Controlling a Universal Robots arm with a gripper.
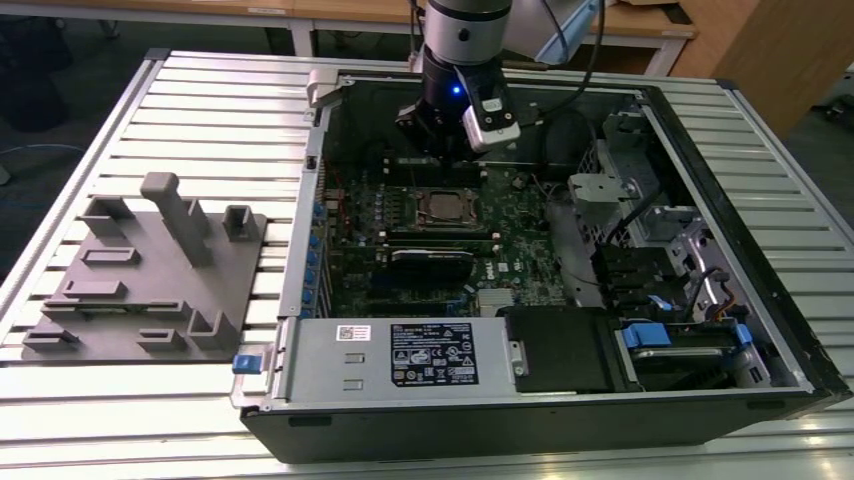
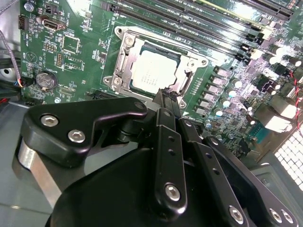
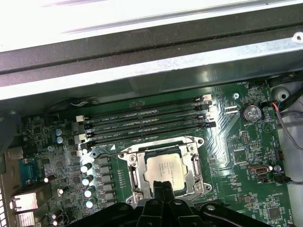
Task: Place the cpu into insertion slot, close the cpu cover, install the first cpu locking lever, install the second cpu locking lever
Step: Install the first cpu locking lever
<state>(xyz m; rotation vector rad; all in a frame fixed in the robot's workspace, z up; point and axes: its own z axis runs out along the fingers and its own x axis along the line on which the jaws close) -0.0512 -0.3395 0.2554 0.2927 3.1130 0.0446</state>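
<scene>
**Claw (image 2: 169,99) closed at the socket (image 3: 158,152) edge**

Closest to me, the claw's fingers are pressing together, gripping nothing I can see; closed like that, I judge, they are serving as one narrow pusher. The chip (image 2: 154,71) is sitting flat in the socket, the cover (image 3: 191,163) lying down around it. In the exterior view the claw is hanging at twelve o'clock of the socket.

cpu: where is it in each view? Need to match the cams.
Exterior view: cpu sits mid-case on the green board.
Second wrist view: cpu lies between the coin battery and the capacitor row.
First wrist view: cpu lies beside the memory slots.
Shared landmark: the silvery frame around it.
</scene>
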